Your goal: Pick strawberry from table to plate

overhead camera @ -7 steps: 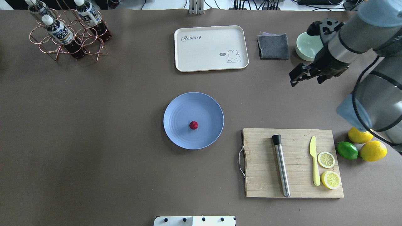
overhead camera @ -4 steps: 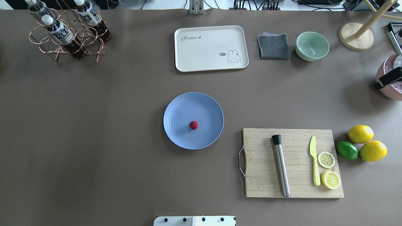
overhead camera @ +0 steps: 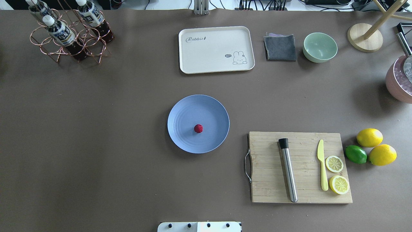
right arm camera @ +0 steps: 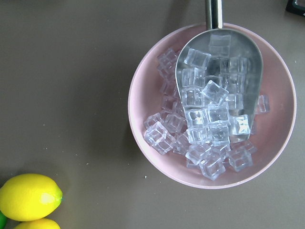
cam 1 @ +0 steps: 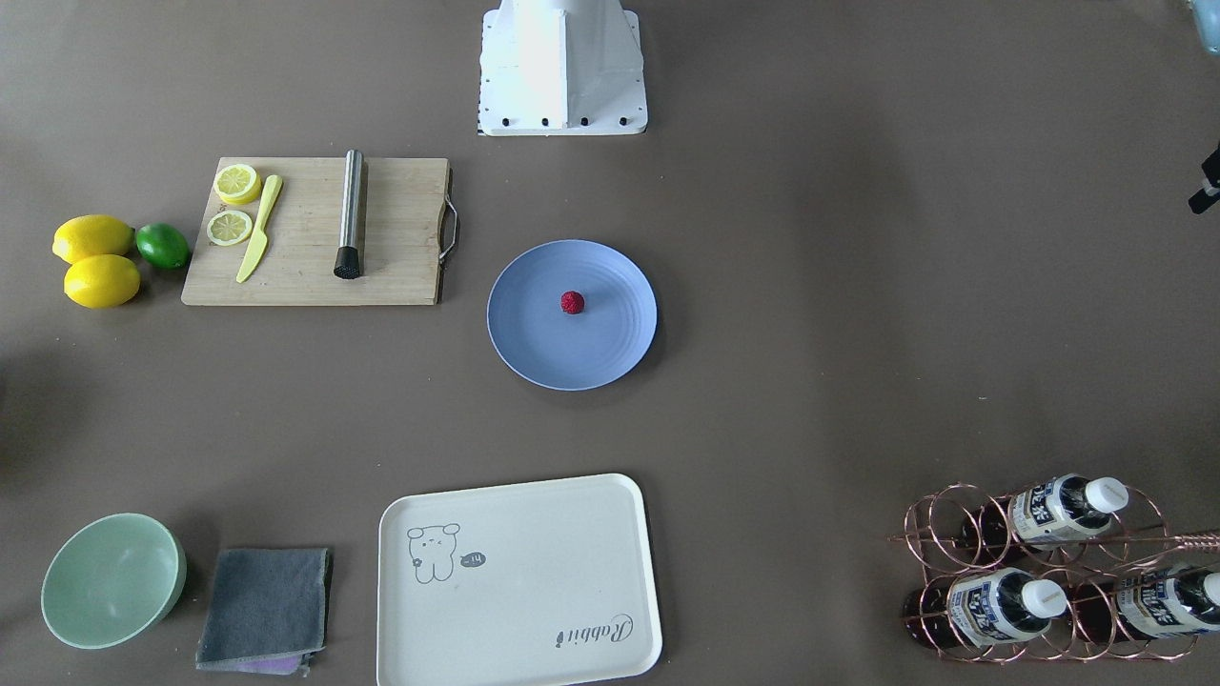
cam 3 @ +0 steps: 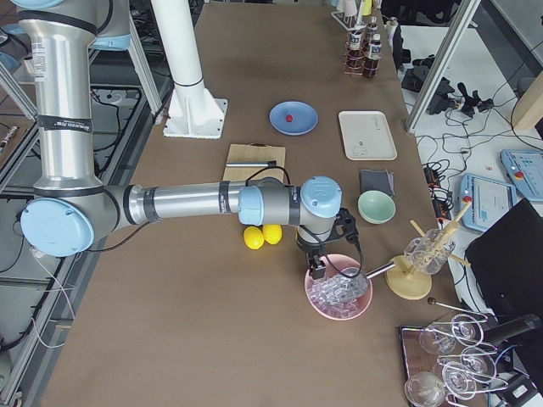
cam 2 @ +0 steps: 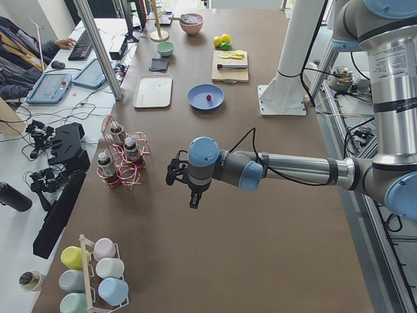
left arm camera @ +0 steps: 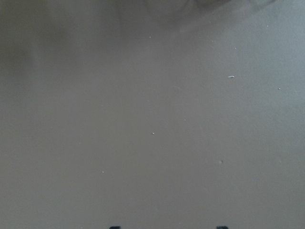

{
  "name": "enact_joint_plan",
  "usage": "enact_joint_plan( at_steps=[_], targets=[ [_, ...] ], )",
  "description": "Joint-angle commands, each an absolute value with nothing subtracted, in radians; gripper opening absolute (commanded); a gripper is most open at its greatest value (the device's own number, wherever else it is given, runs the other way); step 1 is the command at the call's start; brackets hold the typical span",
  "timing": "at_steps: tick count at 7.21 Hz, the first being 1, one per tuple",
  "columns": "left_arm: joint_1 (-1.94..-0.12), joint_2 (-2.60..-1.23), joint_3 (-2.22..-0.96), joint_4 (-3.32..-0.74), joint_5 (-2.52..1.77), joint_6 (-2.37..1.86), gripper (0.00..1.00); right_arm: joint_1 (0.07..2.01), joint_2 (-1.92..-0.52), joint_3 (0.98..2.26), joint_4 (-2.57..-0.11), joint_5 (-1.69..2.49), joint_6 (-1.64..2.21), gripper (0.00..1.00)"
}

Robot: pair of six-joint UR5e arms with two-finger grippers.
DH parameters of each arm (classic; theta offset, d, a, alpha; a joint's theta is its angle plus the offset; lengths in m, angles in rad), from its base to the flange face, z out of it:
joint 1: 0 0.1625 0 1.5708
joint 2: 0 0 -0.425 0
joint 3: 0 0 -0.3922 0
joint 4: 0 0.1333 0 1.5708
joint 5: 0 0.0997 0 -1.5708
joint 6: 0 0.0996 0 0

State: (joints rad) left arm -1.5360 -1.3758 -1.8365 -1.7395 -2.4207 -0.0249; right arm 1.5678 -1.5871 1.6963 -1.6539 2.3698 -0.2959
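Strawberry: one, lying loose on the plate just off its middle, with nothing touching it. I judge the placing done.
Plate: one, alone in mid-tabletop, well apart from the other things, which makes it an open, easy target.
Left end effector: hangs over bare tabletop at the bottle end, well apart from the plate. Its wrist view shows only two dark fingertips at the lower edge, set apart with nothing between them, so it is spread and empty.
Right end effector: hangs above the pink bowl, far from the plate. No fingers show in its wrist view, so I cannot tell whether it is spread or pressed together.
Arms: at opposite ends, probably parked to leave the plate clear.
Fruit: two whole lemons, one lime, two lemon halves.
Cutting board: one, carrying one yellow knife and one steel rod.
Bottles: three, in one copper rack.
Others: one cream tray, one grey cloth, one mint bowl, one scoop.
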Motion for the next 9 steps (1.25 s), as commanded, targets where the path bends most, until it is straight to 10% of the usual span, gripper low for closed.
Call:
enact_joint_plan(
  at_steps=[1,4,9],
  targets=[
    [-1.630,-1.439,-1.835,-1.541,-2.418,0.139,0.74,1.588,-1.606,1.687,-1.655,2.356,-0.316,1.00],
    [-1.615,-1.434,-1.838,-1.488,-2.418,0.143,0.96,1.589,-1.598,1.687,-1.655,2.270,-0.301,1.00],
    [-1.629,-1.422,-1.844,-1.397,-2.301,0.143,0.97,1.589,-1.611,1.704,-1.649,2.283,-0.299,1.00]
  ],
)
